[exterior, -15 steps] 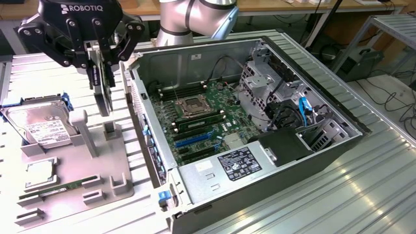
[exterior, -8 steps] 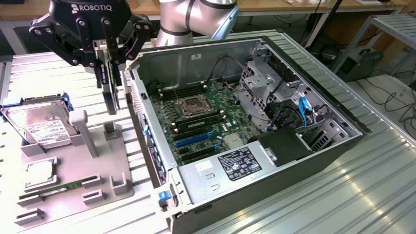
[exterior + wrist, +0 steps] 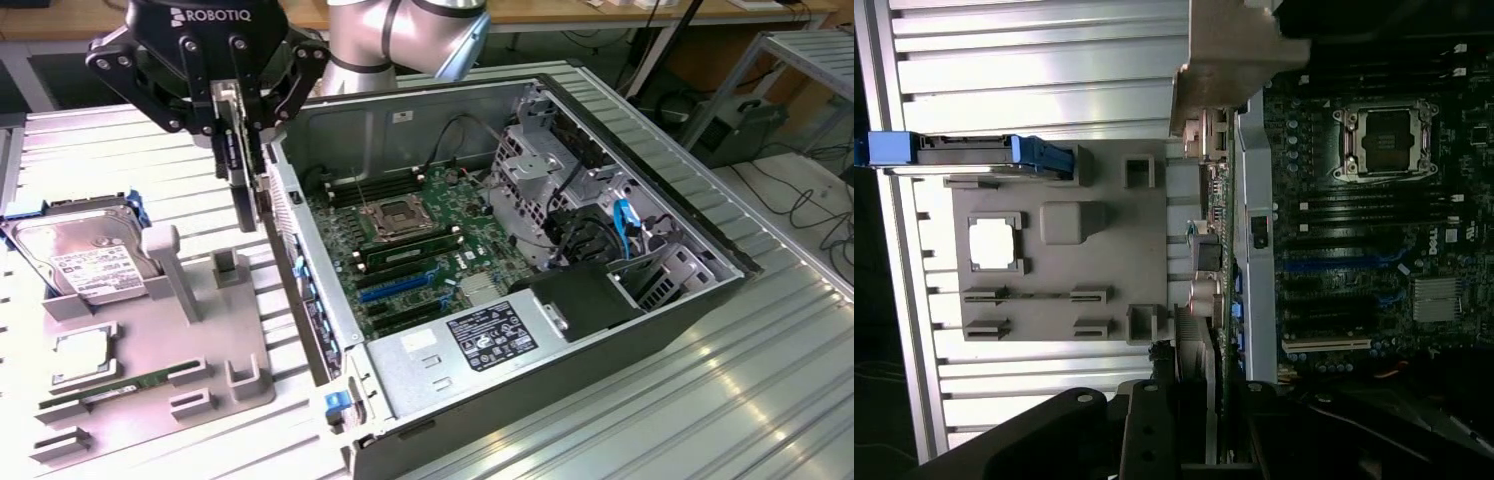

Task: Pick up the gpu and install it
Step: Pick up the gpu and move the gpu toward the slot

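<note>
My black gripper (image 3: 230, 112) is at the upper part of the exterior view's left, shut on the gpu (image 3: 243, 185). The card hangs edge-down from the fingers as a thin dark board. It is lifted clear of the grey holder tray (image 3: 200, 345) and sits just outside the near wall of the open computer case (image 3: 300, 250). In the wrist view the gpu (image 3: 1207, 262) runs away from my gripper (image 3: 1199, 425), with its metal bracket end farthest out. It lies between the tray (image 3: 1054, 270) and the case wall, with the motherboard (image 3: 1364, 230) beyond.
The tray holds a hard drive (image 3: 83, 258) with blue rails, a square processor (image 3: 80, 357) and a narrow memory stick (image 3: 114, 392). Inside the case are the processor socket (image 3: 400, 218), blue and black expansion slots (image 3: 400, 285), drive cages (image 3: 561, 190) and a power supply (image 3: 487, 335).
</note>
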`<state>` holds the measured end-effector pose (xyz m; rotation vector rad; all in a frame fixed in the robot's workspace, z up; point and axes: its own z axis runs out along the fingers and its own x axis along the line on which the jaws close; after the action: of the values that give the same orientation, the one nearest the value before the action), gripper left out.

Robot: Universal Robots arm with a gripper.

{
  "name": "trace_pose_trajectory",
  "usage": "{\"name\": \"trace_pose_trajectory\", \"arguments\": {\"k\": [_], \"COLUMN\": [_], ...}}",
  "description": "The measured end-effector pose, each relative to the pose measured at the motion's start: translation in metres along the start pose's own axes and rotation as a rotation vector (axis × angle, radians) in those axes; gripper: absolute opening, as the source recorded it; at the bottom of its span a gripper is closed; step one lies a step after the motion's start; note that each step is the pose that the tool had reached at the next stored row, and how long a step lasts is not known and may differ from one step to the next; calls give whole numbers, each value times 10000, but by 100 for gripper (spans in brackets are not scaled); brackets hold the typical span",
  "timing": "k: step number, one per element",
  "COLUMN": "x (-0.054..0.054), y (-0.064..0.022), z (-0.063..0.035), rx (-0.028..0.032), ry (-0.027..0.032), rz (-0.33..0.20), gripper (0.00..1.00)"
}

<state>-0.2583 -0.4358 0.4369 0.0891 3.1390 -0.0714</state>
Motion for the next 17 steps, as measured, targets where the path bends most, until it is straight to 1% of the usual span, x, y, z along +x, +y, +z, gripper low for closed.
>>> {"name": "trace_pose_trajectory", "arguments": {"k": [6,10,17], "x": [-71,-167,-262], "y": [4,9,15], "z": [0,0,0], "rx": [0,1,0], "ry": [0,1,0], "rz": [0,0,0], "gripper": [28,28,28]}}
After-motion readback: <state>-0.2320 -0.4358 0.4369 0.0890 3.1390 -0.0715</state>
